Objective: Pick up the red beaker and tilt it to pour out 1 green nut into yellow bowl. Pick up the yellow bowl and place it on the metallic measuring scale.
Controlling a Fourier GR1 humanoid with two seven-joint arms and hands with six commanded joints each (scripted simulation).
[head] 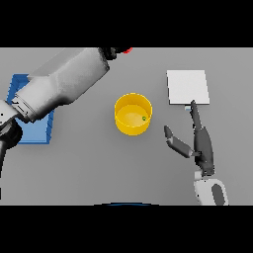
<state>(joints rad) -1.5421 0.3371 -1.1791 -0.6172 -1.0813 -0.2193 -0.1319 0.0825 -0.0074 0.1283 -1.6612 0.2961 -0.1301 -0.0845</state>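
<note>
A yellow bowl stands mid-table with a small green nut inside near its right wall. My left arm reaches to the far edge of the table, where my left hand is mostly cut off beside a sliver of the red beaker; its grip there is hidden. The pale metallic measuring scale lies at the back right. My right hand rests open to the right of the bowl, fingers straight and pointing toward the scale's front edge, thumb spread toward the bowl.
A blue tray lies at the left, largely covered by my left forearm. Bare grey table lies between the bowl and my right hand.
</note>
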